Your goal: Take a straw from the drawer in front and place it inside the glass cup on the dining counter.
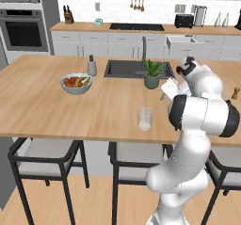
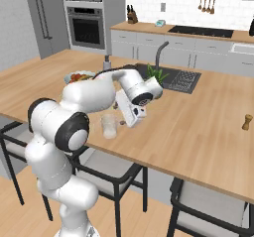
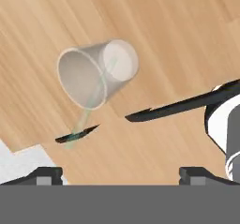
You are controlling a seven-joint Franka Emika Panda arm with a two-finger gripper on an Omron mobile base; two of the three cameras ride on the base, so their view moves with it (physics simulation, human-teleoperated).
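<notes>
the pale green straw (image 3: 91,107) leans in the glass cup (image 3: 96,73) at upper left of the hand view, so placing looks done; the claw (image 3: 122,174), spread wide and empty, need only lift off the table (image 3: 178,40).

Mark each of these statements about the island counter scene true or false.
1. A pale green straw leans in the glass cup. True.
2. The cup lies tipped over on the counter. False: it stands upright.
3. The gripper is open, holding nothing. True.
4. The fruit bowl sits inside the sink. False: it rests on the wood, beside the sink.
5. A potted plant stands at the sink's edge. True.
</notes>
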